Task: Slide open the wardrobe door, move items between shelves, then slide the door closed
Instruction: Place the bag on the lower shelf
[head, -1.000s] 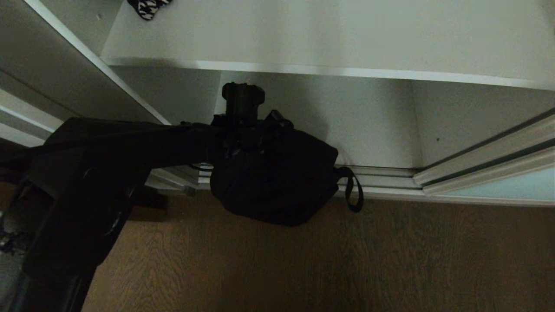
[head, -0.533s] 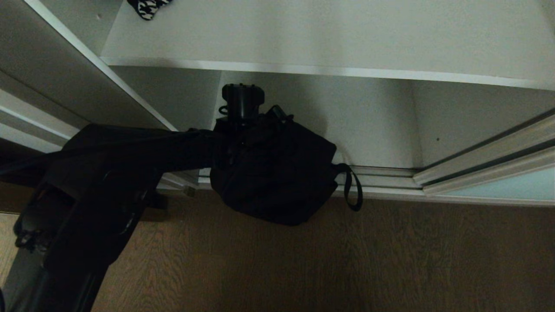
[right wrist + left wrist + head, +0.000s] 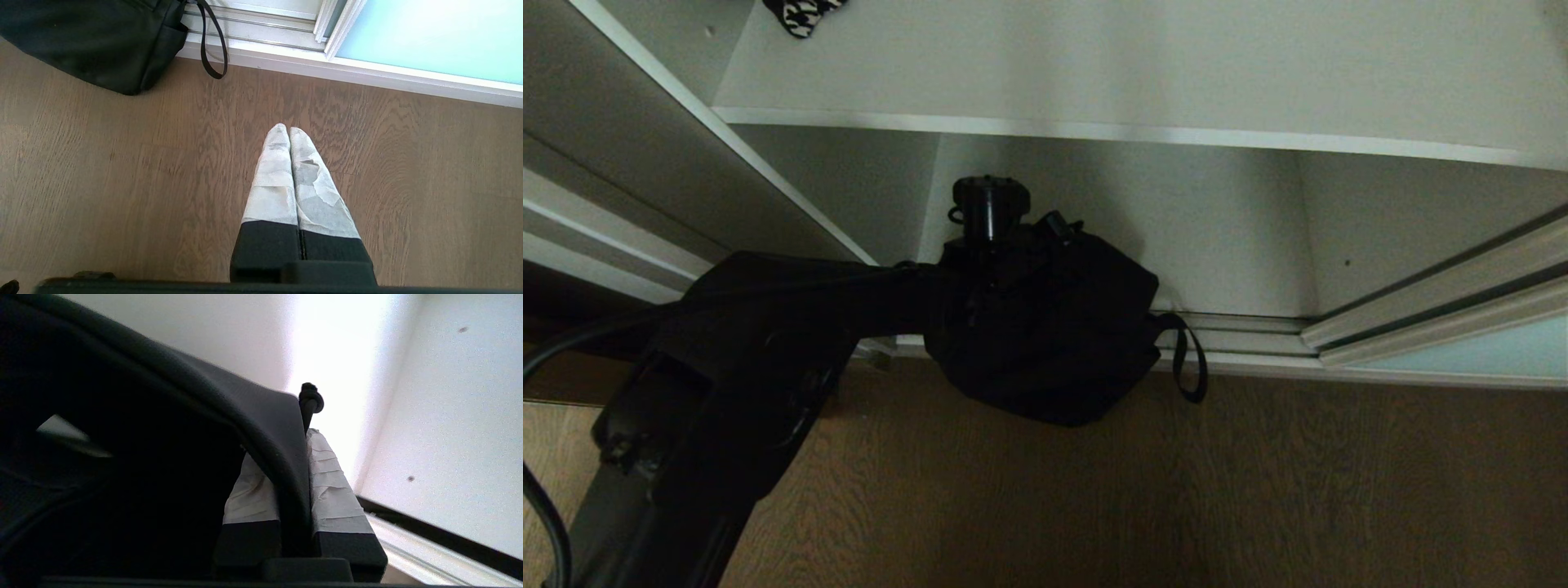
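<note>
Gripping bag (image 3: pixel 1045 327) | left gripper (image 3: pixel 292 473) | below shelf edge (image 3: pixel 1143 132)

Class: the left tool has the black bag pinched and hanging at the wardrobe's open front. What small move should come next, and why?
Probably lift it a little higher. The left tool is shut on a fold of the black bag, which hangs below the upper shelf, its strap dangling over the door track, so it must rise to clear that edge.

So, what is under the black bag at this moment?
Under the black bag lie the wood floor and the wardrobe's bottom track. The left gripper pinches its fabric at the top. Whether its bottom touches the floor cannot be told.
</note>
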